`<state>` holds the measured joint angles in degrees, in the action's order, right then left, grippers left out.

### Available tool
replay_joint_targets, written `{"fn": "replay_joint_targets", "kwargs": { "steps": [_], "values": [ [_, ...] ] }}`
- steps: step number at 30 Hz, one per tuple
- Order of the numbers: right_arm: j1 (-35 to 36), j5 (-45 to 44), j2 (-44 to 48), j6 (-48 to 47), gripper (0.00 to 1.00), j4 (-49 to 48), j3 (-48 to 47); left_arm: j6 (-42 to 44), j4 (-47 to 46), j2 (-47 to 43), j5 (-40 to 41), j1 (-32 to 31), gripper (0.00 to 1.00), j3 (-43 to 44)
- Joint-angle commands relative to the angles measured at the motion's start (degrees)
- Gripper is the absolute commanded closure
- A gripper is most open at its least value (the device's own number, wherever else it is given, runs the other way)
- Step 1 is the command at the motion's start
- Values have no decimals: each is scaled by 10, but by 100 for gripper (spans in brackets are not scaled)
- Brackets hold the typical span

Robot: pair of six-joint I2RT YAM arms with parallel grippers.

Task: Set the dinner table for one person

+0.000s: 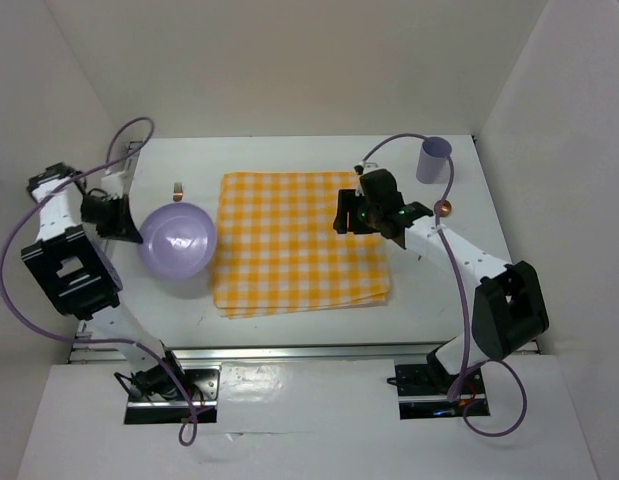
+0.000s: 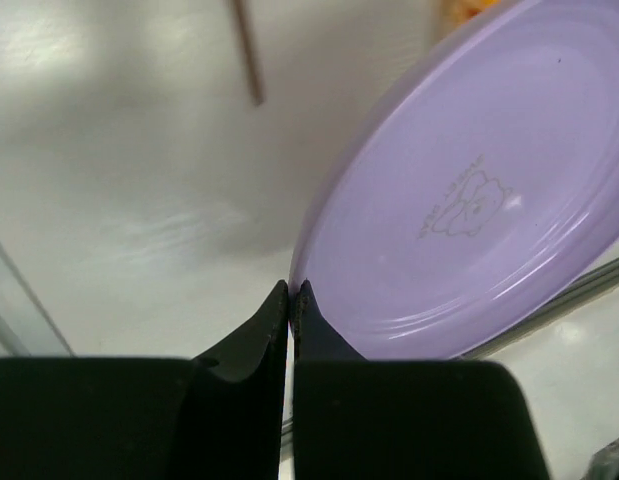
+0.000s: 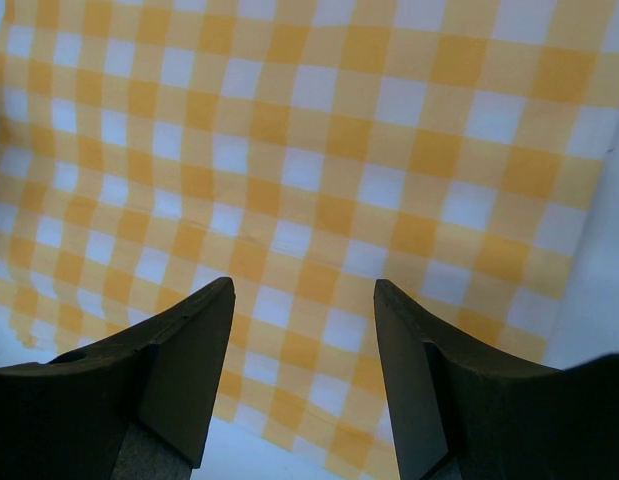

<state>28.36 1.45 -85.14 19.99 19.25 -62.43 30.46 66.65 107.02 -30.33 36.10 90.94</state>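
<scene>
Left gripper (image 2: 290, 290) pinches the lilac plate (image 2: 469, 190) at its rim; we next carry it toward three o'clock onto the checked cloth (image 1: 289, 250); right gripper (image 3: 304, 290) gapes empty

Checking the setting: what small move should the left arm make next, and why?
Probably carry the round lilac plastic plate rightward onto the yellow-and-white checked cloth: the left gripper pinches its rim, and it is at the cloth's left edge.
</scene>
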Motion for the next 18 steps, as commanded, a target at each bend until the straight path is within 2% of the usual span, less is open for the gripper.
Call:
{"fn": "replay_joint_targets", "kwargs": {
  "steps": [1, 3, 4, 6, 7, 12, 15, 18],
  "values": [
    [-36, 13, 2, 15, 34, 18, -30, -49, -1, -43, -11, -127, 100, 48],
    [-47, 13, 2, 15, 34, 18, -30, -80, -17, -29, 4, -185, 100, 83],
    [-47, 13, 2, 22, 34, 24, -30, -94, -17, 0, 12, -243, 100, 105],
    [-61, -12, 2, 30, 34, 31, -30, -127, -17, 36, 42, -297, 100, 178],
    [-67, -21, 11, 30, 34, 46, -30, -137, -17, 55, 55, -348, 100, 199],
    [-124, -42, 69, 51, 34, 59, -6, -173, -47, 184, 133, -492, 100, 326],
    [-152, -47, 94, 58, 34, 65, 11, -179, -37, 262, 158, -530, 100, 403],
    [-164, -47, 117, 58, 34, 77, 17, -184, -31, 299, 164, -550, 100, 412]
  ]
}}
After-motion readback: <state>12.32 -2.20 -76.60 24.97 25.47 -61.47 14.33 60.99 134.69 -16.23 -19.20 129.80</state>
